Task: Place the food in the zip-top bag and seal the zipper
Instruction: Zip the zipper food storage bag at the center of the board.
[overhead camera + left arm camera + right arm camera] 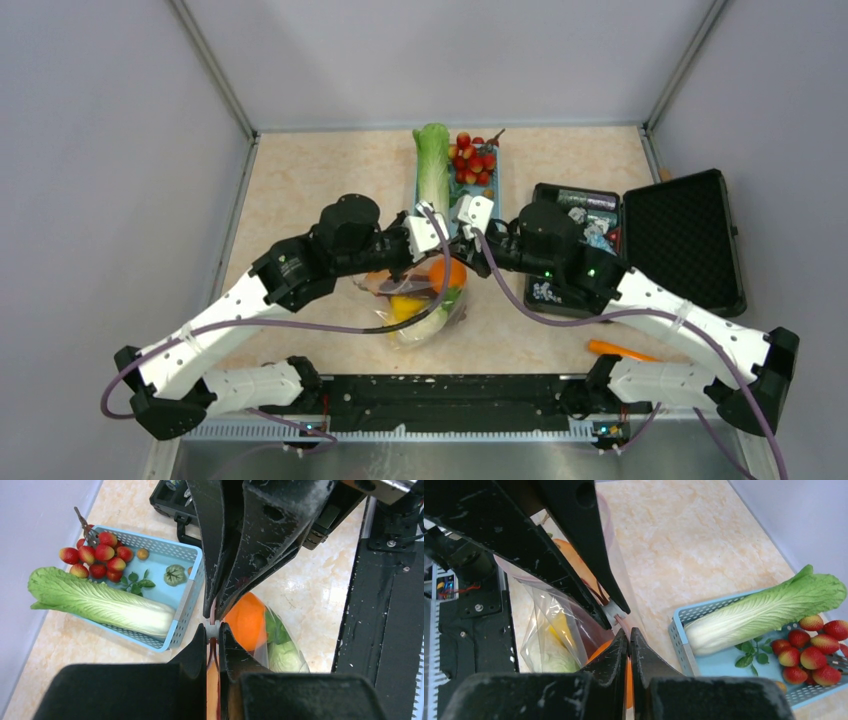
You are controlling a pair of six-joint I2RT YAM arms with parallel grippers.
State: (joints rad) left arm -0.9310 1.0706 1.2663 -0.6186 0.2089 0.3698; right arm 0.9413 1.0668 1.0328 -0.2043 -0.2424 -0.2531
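We look down from above and behind the arm bases, taking in the whole surface [330,170] from some way off; the left wrist view sits close behind the left fingers [192,652], facing the blue basket [187,600]; the right wrist view hugs the right fingers [616,652] likewise; all three share that basket and the zip-top bag [430,315].

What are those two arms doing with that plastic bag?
Both arms are pinching the mouth of the zip-top bag: the left end effector and the right end effector are each shut on the zipper, tips nearly meeting. An orange and other food sit inside the bag. A cabbage and cherry tomatoes lie in the blue basket.
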